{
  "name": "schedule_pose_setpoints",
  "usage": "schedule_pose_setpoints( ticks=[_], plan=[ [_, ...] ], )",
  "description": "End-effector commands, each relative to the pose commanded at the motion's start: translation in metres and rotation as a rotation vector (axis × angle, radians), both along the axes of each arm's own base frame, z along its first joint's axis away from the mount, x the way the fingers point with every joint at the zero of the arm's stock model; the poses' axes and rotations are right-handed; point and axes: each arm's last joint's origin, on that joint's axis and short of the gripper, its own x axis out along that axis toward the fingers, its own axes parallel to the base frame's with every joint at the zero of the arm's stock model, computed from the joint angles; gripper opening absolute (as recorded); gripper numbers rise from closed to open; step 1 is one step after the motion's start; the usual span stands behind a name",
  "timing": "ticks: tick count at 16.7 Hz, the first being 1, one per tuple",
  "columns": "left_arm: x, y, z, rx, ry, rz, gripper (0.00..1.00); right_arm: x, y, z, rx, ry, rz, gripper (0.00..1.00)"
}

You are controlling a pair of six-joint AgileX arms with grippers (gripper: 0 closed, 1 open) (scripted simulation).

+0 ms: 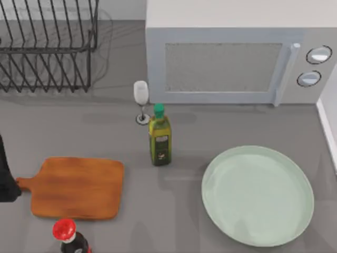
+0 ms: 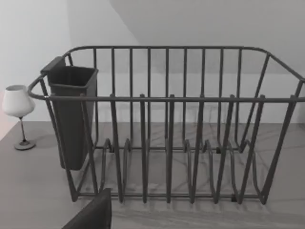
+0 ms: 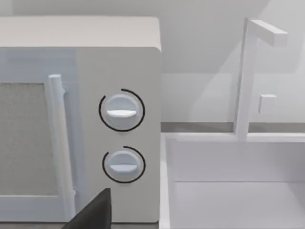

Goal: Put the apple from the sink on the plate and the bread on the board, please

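The left arm [image 1: 5, 176] faces the dish rack behind the bare wooden board [image 1: 79, 187]; its grip state cannot be told. An olive oil bottle [image 1: 159, 136] stands mid-table. At right lies the bare mint-green plate [image 1: 257, 195].

grey table [image 1: 63, 132], board [image 1: 79, 187], plate [image 1: 258, 195], microwave [image 1: 237, 52]

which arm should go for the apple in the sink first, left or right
Probably the right. Its wrist camera faces the white sink basin beside the white microwave, and the pale mint-green round plate lies on the table's right. The left arm faces the black dish rack.
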Motion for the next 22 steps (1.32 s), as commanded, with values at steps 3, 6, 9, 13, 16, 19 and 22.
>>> schedule_pose_setpoints(
  ticks=[3,6,9,13,16,19,22],
  plan=[
    [0.000,0.000,0.000,0.000,0.000,0.000,1.00,0.000,0.000,0.000,0.000,0.000,0.000,1.00],
    [0.000,0.000,0.000,0.000,0.000,0.000,1.00,0.000,0.000,0.000,0.000,0.000,0.000,1.00],
    [0.000,0.000,0.000,0.000,0.000,0.000,1.00,0.000,0.000,0.000,0.000,0.000,0.000,1.00],
    [0.000,0.000,0.000,0.000,0.000,0.000,1.00,0.000,-0.001,0.005,-0.005,0.022,-0.005,1.00],
    [0.000,0.000,0.000,0.000,0.000,0.000,1.00,0.004,-0.003,0.025,-0.024,0.115,-0.025,1.00],
    [0.000,0.000,0.000,0.000,0.000,0.000,1.00,0.018,-0.007,0.052,-0.048,0.281,-0.051,1.00],
    [0.000,0.000,0.000,0.000,0.000,0.000,1.00,0.048,-0.014,0.078,-0.069,0.502,-0.073,1.00]
  ],
)
